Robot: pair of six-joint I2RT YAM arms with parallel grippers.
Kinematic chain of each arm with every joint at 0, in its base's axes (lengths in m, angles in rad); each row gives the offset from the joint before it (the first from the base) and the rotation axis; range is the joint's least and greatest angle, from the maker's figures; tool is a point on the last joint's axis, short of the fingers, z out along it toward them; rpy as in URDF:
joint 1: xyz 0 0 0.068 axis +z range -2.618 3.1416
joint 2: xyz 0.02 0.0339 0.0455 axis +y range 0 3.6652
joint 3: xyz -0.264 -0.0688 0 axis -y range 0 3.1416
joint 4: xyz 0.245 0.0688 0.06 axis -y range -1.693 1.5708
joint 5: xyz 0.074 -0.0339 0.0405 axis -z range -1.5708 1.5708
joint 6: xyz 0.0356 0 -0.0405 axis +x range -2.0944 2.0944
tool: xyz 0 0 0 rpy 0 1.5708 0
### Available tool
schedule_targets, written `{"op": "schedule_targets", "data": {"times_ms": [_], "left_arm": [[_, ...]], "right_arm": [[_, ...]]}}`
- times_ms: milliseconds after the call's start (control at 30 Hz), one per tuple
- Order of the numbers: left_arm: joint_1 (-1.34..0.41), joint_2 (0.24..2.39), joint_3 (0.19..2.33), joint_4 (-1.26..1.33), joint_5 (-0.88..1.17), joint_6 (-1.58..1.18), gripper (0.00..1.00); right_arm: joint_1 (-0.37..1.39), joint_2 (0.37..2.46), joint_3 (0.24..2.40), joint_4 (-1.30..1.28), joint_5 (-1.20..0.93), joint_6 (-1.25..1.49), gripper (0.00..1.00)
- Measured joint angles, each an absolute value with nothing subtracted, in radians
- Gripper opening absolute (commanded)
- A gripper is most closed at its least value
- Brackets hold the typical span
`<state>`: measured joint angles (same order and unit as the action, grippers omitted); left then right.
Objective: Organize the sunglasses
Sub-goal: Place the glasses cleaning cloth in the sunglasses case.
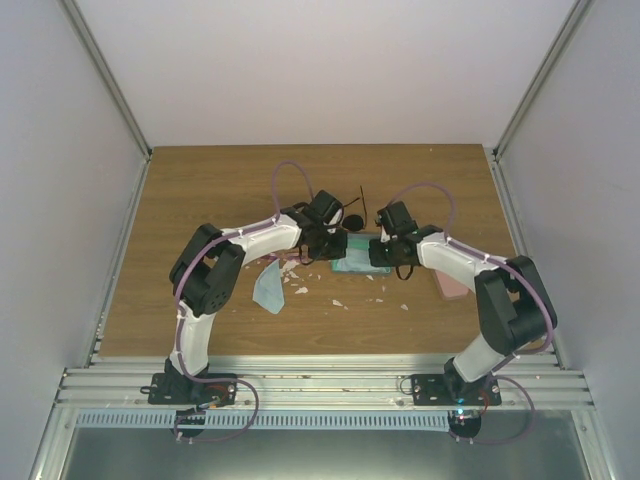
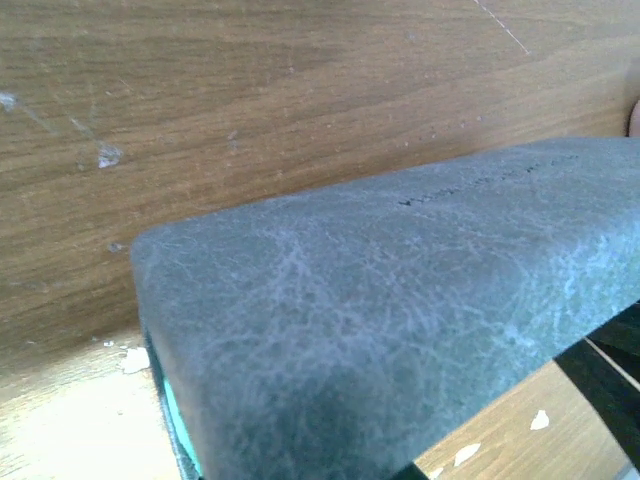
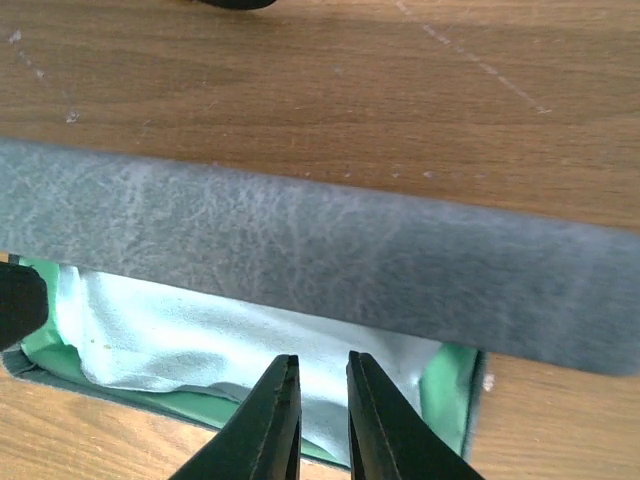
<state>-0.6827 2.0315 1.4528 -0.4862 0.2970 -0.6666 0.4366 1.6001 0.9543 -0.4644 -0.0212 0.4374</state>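
Just beyond the right claw [image 3: 320, 362] sit the black sunglasses [image 1: 352, 221].

From above, the blue-grey case [image 1: 352, 264] is largely covered by the left claw [image 1: 330, 246] and right claw [image 1: 378, 252]. The black sunglasses [image 1: 351, 221] just behind it are in plain view. The pink case [image 1: 452, 286] to its right lies half under the right arm [image 1: 455, 258]. The blue-grey case runs off the left wrist view's right and lower edges.

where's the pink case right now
Top view: the pink case lies on the right side of the table, partly under the right arm, just right of the open blue-grey case.
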Motion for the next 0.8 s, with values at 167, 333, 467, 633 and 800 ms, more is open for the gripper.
{"op": "schedule_targets", "data": {"times_ms": [167,333,467,633,800], "left_arm": [[-0.683,2.034,1.446,-0.467,0.332,-0.67,0.04],[-0.683,2.069,1.448,-0.452,0.344,-0.671,0.11],[-0.683,2.106,1.448,-0.454,0.342,-0.674,0.12],[-0.682,2.105,1.452,-0.461,0.309,-0.674,0.11],[-0.686,2.086,1.431,-0.459,0.267,-0.68,0.11]], "right_arm": [[0.437,1.627,0.931,-0.411,-0.075,0.438,0.13],[0.437,1.662,0.915,-0.367,-0.094,0.442,0.13],[0.437,1.681,0.893,-0.341,-0.087,0.45,0.13],[0.437,1.683,0.884,-0.318,-0.037,0.469,0.16],[0.437,1.683,0.884,-0.318,0.072,0.496,0.19]]}}
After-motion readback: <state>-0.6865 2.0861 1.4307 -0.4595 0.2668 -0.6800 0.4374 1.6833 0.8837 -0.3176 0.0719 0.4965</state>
